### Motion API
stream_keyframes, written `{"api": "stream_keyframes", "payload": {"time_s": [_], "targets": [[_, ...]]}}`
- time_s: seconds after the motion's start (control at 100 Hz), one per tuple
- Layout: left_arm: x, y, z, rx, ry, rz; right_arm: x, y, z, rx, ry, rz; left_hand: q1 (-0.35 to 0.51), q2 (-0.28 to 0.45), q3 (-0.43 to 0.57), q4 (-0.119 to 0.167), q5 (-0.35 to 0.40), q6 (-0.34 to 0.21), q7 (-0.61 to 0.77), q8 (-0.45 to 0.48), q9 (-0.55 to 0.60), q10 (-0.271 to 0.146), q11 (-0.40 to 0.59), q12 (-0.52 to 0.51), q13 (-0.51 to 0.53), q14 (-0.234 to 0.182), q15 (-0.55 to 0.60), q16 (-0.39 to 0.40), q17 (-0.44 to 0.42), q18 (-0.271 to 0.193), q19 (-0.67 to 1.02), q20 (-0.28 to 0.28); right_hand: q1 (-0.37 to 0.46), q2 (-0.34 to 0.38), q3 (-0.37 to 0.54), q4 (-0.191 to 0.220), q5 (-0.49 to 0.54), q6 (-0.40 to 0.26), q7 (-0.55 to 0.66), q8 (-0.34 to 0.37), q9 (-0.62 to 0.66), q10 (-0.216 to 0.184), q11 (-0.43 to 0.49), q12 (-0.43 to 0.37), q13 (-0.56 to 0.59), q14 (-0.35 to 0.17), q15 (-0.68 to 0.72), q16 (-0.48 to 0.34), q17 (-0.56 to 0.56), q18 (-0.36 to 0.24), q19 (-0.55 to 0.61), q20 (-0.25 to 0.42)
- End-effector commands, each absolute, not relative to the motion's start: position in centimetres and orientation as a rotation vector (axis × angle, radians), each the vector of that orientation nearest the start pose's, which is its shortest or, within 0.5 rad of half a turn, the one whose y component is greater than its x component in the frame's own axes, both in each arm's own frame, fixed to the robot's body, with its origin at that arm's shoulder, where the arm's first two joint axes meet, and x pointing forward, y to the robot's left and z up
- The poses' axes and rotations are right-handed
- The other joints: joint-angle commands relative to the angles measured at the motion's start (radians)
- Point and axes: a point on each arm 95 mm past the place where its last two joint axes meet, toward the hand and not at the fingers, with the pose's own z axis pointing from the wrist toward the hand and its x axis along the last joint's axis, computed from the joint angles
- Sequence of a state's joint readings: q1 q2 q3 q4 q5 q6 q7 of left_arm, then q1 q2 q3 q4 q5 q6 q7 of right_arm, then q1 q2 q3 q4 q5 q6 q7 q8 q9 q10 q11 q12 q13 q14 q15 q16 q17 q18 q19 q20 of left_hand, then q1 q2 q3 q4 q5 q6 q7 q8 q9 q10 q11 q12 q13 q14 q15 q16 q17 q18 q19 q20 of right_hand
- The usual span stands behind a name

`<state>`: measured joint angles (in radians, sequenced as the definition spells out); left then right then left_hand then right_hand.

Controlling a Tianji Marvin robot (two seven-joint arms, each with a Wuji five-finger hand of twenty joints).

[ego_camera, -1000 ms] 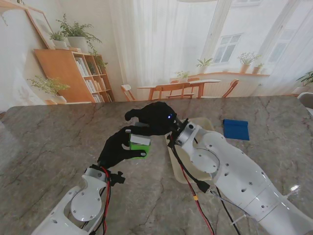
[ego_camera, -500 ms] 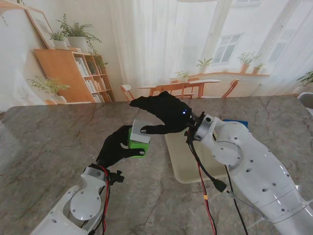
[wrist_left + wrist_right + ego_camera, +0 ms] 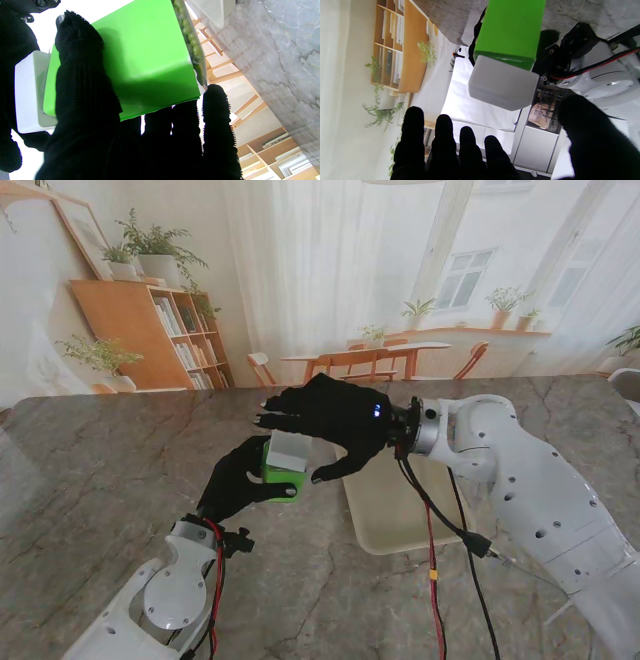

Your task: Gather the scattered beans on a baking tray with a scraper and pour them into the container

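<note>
My left hand (image 3: 235,480) is shut on a green container (image 3: 282,480) and holds it above the table, with its white lid (image 3: 288,450) facing my right hand. The left wrist view shows green beans (image 3: 192,42) through the container's (image 3: 140,62) clear side. My right hand (image 3: 335,420) is open, its fingers spread around the lid without touching it. In the right wrist view the lid (image 3: 502,80) sits apart from the fingertips (image 3: 467,137). A cream baking tray (image 3: 400,500) lies on the table under my right wrist. No scraper is in view.
The marble table (image 3: 100,470) stretches to both sides of the hands. Red and black cables (image 3: 440,530) hang from my right wrist across the tray. My right forearm (image 3: 520,470) crosses the table's right half. A tray corner (image 3: 212,10) shows in the left wrist view.
My right hand has opened and turned so its fingers and thumb span the lid. The right forearm has swung out to the right, uncovering the tray. The left hand has kept the container still.
</note>
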<state>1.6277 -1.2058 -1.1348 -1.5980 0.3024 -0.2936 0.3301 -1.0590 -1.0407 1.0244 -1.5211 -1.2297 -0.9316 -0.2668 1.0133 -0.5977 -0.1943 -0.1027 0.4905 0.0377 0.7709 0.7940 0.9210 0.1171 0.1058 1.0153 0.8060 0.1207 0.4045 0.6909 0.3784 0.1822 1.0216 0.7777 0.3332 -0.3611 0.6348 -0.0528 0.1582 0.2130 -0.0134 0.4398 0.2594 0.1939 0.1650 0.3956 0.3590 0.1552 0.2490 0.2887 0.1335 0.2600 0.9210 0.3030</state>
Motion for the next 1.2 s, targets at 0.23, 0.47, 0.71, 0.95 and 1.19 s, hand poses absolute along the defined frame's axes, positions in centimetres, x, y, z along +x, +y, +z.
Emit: {"api": "stream_keyframes", "payload": {"time_s": [0.23, 0.47, 0.71, 0.95, 1.19], "targets": [[36.8, -5.8, -32.0, -1.656, 0.751, -2.346, 45.2, 8.6, -19.2, -0.167, 1.943, 2.018, 0.232, 0.236, 0.186, 0.090, 0.085, -0.133, 0.147, 0.045, 0.123, -0.151, 0.163, 0.079, 0.027, -0.022, 0.048, 0.018, 0.001, -0.009, 0.006, 0.032, -0.010, -0.127, 0.325, 0.003, -0.065, -0.095, 0.146, 0.400, 0.150, -0.142, 0.132, 0.012, 0.172, -0.107, 0.076, 0.003, 0.118, -0.031, 0.084, -0.028], [36.8, -5.8, -32.1, -1.660, 0.750, -2.347, 45.6, 9.1, -19.7, -0.147, 1.869, 2.069, 0.231, 0.235, 0.187, 0.090, 0.084, -0.131, 0.147, 0.045, 0.123, -0.151, 0.162, 0.080, 0.026, -0.021, 0.048, 0.018, 0.000, -0.010, 0.006, 0.033, 0.027, -0.139, 0.354, -0.015, 0.057, -0.224, 0.249, 0.460, 0.313, -0.295, 0.259, 0.071, 0.371, -0.231, 0.164, 0.060, 0.255, -0.096, 0.139, -0.005], [36.9, -5.9, -32.1, -1.662, 0.754, -2.350, 45.6, 10.1, -19.8, -0.091, 1.799, 2.116, 0.231, 0.237, 0.187, 0.090, 0.084, -0.130, 0.146, 0.045, 0.123, -0.151, 0.162, 0.080, 0.025, -0.020, 0.049, 0.018, 0.001, -0.007, 0.007, 0.033, 0.034, -0.064, 0.260, -0.024, 0.222, -0.374, 0.368, 0.549, 0.464, -0.399, 0.417, 0.173, 0.481, -0.305, 0.293, 0.147, 0.345, -0.128, 0.158, 0.035], [36.9, -6.0, -32.2, -1.666, 0.756, -2.347, 45.6, 11.1, -20.0, -0.032, 1.745, 2.154, 0.231, 0.237, 0.187, 0.090, 0.084, -0.131, 0.146, 0.047, 0.121, -0.150, 0.162, 0.081, 0.025, -0.019, 0.049, 0.018, 0.000, -0.007, 0.008, 0.034, -0.032, 0.036, 0.085, -0.026, 0.325, -0.431, 0.522, 0.545, 0.591, -0.458, 0.639, 0.315, 0.545, -0.345, 0.493, 0.253, 0.404, -0.121, 0.173, 0.090], [36.9, -6.0, -32.1, -1.665, 0.758, -2.345, 45.5, 12.0, -20.2, 0.019, 1.704, 2.175, 0.231, 0.237, 0.186, 0.090, 0.084, -0.130, 0.146, 0.047, 0.121, -0.151, 0.163, 0.081, 0.026, -0.020, 0.049, 0.018, 0.000, -0.008, 0.008, 0.034, -0.067, 0.082, -0.038, -0.019, 0.440, -0.427, 0.724, 0.410, 0.794, -0.569, 0.947, 0.429, 0.684, -0.406, 0.774, 0.376, 0.509, -0.113, 0.242, 0.151]]}}
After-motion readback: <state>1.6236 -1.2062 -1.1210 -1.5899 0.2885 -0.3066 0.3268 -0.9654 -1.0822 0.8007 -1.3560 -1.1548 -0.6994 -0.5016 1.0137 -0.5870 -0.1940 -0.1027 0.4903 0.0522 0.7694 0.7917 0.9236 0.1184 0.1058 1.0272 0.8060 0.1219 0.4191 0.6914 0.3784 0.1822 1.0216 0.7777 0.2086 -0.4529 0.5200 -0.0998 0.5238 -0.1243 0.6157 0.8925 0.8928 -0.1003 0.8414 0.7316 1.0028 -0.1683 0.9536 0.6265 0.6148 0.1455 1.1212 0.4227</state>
